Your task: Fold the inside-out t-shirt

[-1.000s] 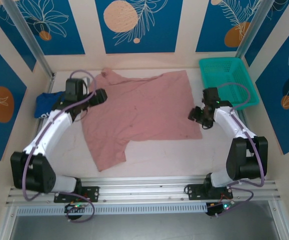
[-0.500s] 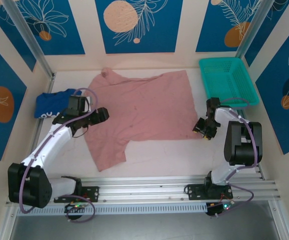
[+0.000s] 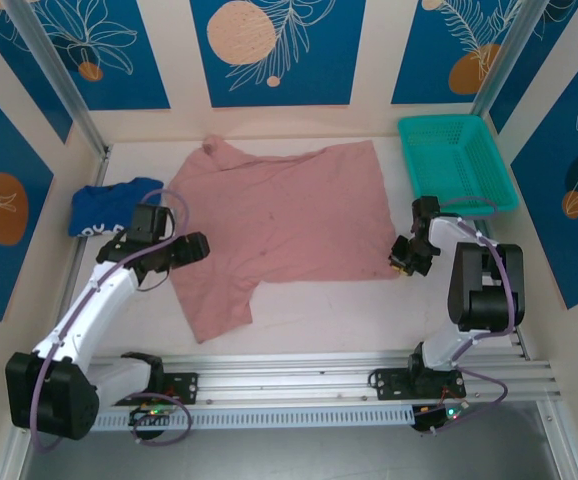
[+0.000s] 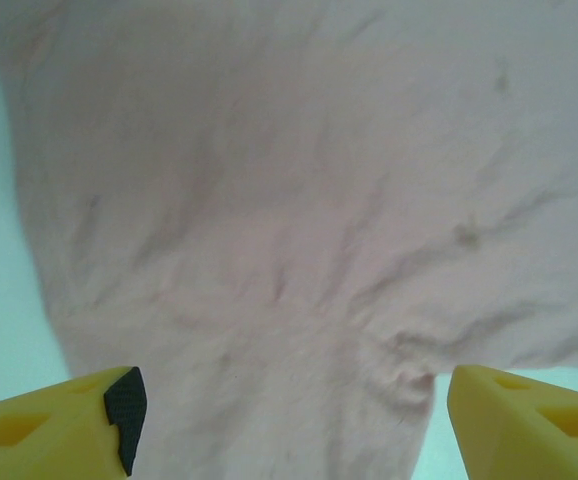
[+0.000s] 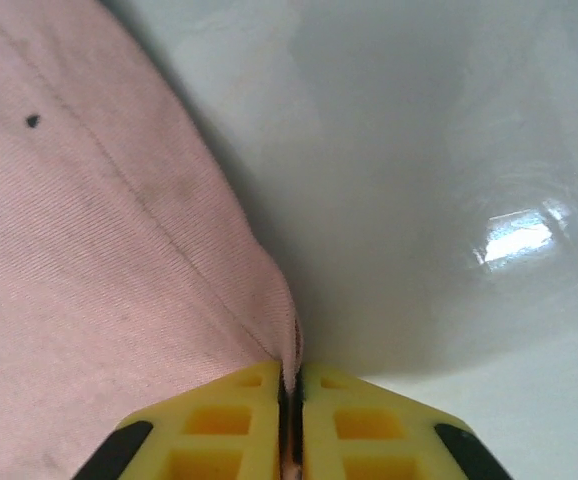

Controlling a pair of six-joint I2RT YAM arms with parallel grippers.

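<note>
Nearest, at the right: right gripper (image 5: 291,398) clamped tight on the near-right corner of the t-shirt (image 3: 279,215), with the pinched edge hidden between yellow fingers (image 5: 239,420). At the left: left gripper (image 4: 289,410) spread wide, grasping nothing, over wrinkled pink cloth; touching or not, cannot tell. Spread flat mid-table (image 3: 319,310), longest left to right, one flap toward near left; collar hard to make out. Farther back: blue garment (image 3: 104,210), green basket (image 3: 456,160).

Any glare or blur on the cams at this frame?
Right wrist: bright glare patch on the table, and the t-shirt weave is sharp. Left wrist: the t-shirt looks soft, slightly out of focus, in flat light. Top external: evenly lit, sharp, no glare.
</note>
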